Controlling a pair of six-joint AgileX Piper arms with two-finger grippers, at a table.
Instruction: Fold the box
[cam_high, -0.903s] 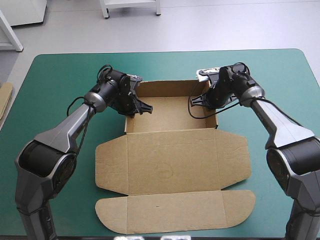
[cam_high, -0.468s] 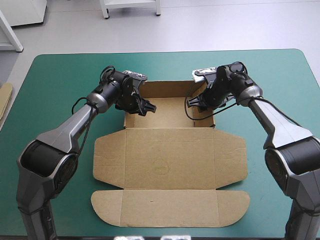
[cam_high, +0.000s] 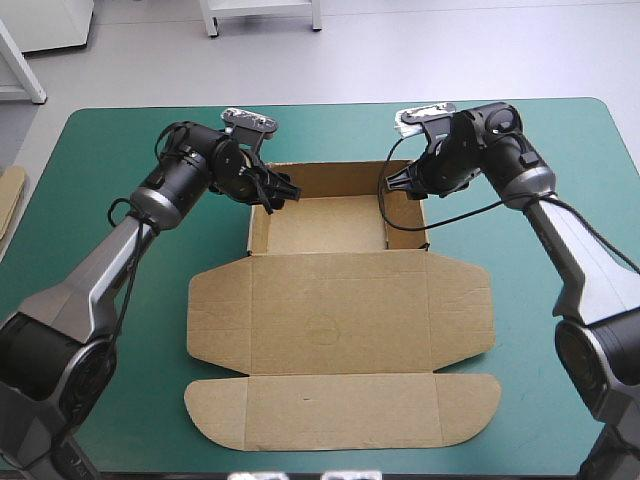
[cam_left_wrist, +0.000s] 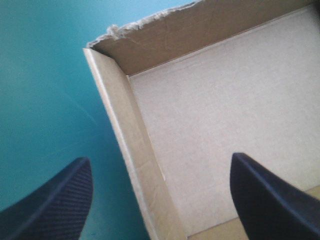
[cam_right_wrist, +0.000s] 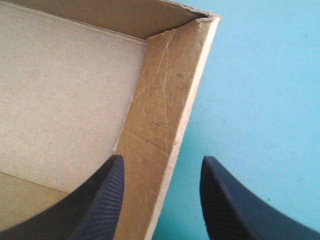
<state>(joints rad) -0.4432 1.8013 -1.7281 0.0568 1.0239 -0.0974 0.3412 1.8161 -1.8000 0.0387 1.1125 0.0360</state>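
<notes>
Desk (cam_high: 110, 150), teal-green cover. At its 9 o'clock edge a sliver of spare board (cam_high: 9, 198) shows, well apart from everything else.

Left gripper (cam_high: 277, 194): at the 10 o'clock corner of the tray (cam_high: 325, 225), arm coming in from 8 o'clock. In the wrist view its black fingers (cam_left_wrist: 52, 205) stand wide apart and hold nothing. The tray's left wall (cam_left_wrist: 135, 150) runs upright between them. One finger is over the cover outside the wall, the other over the tray floor inside. No contact with the board can be seen.

Box (cam_high: 340, 320): brown, mid-desk, partly formed. The tray sits at the 12 o'clock end with its left, far and right walls raised. The far wall's top edge looks ragged in the left wrist view. The lid panel lies flat toward 6 o'clock, with side flaps out at 9 and 3 o'clock. A long rounded flap (cam_high: 340, 412) lies nearest the desk's 6 o'clock edge.

Right gripper (cam_high: 403, 186): at the tray's 2 o'clock corner, arm coming in from 4 o'clock. Its fingers are parted, less widely than the left pair, and grip nothing. The right wall (cam_right_wrist: 165, 100) stands below them. The inner finger is raised above the wall, clear of its inside face. The outer finger is over bare cover.
</notes>
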